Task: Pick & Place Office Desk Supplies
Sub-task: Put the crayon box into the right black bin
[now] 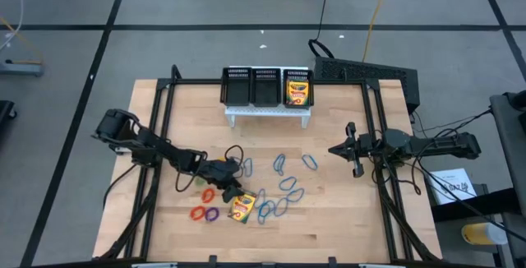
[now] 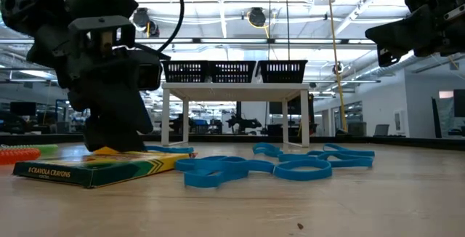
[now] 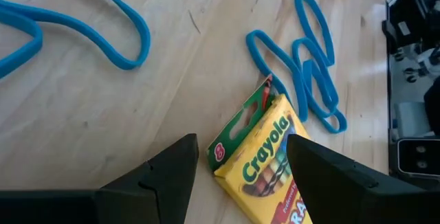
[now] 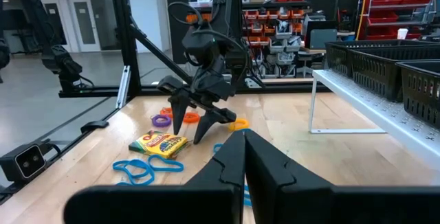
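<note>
L pincer [image 1: 233, 184] open over crayon box [image 1: 241, 209], maybe touching.

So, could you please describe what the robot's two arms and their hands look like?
Both arms are dark, nearly black, built of blocky jointed segments. The left arm trails looping black cables along its length, and so does the right arm. The left hand ends in two flat, tapering, wedge-shaped black fingers. The right hand has the same matte black fingers. No markings are visible.
</note>
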Motion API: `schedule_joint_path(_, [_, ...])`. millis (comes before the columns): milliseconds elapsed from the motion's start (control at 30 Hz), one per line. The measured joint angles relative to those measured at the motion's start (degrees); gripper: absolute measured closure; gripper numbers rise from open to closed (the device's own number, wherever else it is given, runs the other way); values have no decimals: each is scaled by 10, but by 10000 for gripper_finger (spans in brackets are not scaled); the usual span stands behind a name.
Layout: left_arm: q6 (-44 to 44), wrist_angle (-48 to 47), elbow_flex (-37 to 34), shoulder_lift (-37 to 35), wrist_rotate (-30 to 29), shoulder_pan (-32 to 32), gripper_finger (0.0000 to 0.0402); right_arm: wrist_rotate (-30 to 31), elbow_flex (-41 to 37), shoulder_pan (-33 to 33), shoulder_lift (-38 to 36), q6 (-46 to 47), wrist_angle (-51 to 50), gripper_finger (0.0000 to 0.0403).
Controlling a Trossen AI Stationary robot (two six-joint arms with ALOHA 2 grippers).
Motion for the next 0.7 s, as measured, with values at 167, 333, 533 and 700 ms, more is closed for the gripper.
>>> schedule_joint_path(167, [25,11,0,1,12,0,163,0,0,0,0,0,0,403])
schedule_joint_path(333, [39,10,-1,2,37,1,163,0,0,0,0,2,0,403])
schedule_joint_path(533, [39,5,-1,2,77,1,163,0,0,0,0,2,0,403])
schedule_joint_path(700, [39,3,-1,2,78,9,163,0,0,0,0,2,0,403])
